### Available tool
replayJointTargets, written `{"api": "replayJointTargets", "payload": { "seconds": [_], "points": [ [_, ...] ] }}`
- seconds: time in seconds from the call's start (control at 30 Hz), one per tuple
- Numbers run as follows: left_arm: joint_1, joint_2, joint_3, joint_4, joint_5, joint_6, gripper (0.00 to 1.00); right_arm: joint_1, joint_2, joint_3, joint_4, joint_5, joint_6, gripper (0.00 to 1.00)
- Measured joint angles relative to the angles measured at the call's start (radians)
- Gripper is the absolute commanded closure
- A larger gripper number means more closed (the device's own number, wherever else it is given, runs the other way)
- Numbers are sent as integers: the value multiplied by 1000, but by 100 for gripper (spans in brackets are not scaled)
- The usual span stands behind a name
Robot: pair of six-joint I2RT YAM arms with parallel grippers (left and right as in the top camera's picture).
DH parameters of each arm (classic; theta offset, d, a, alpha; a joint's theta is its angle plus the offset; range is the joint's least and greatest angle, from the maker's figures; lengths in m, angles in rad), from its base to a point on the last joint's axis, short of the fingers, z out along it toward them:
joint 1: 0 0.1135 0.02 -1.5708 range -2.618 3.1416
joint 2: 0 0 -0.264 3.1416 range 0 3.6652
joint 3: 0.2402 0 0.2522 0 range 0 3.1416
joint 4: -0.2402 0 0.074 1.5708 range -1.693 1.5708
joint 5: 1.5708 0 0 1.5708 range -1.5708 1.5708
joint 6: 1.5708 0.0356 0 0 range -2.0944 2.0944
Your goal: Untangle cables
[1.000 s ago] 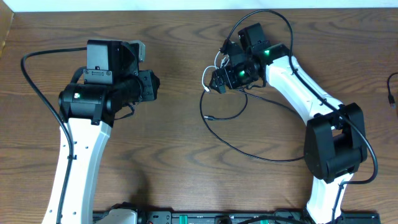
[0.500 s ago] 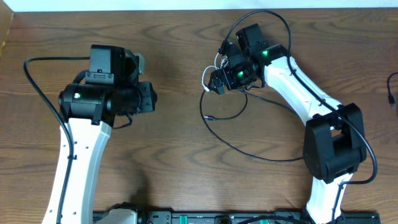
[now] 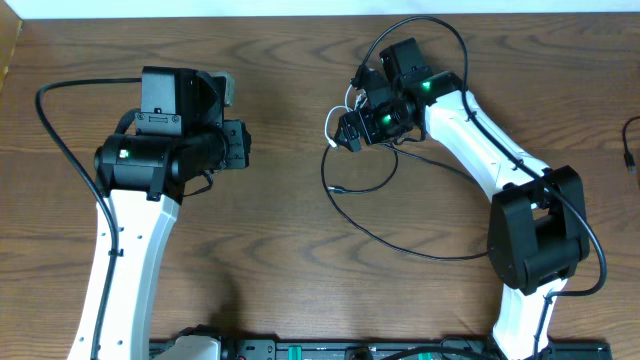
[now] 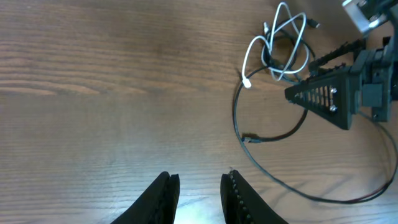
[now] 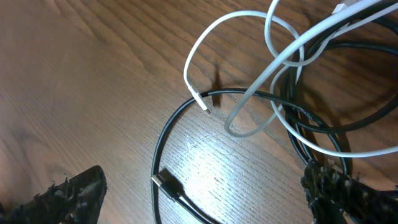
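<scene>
- Two cords, one snarl; where does it sit against the arms?
- On the table (image 3: pixel 300 60), on the far side, under the right arm's gripper end; the white cable (image 5: pixel 249 93) loops over and through the black cable (image 5: pixel 166 126) there; the black one's long slack sweeps back toward the right arm's base.
- And the right gripper (image 5: pixel 205 198)?
- Jaws spread wide, clamped on nothing; the black plug end lies on the wood between them; in the wrist view the crossing strands sit nearer its right-hand finger.
- The left gripper (image 4: pixel 199 190)?
- Fingers a narrow gap apart, bare wood between, holding nothing; the snarl lies ahead of it and well apart, the white free end on its near side.
- So which arm goes?
- The right is much nearer, I judge; the left must cross the gap first to take the white end.
</scene>
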Motion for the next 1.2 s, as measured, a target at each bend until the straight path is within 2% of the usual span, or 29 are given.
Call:
{"api": "replayJointTargets", "payload": {
  "seconds": [1.2],
  "points": [
    [0,0,0,19,18,-4,72,0,0,0,0,0,0,1]
  ]
}}
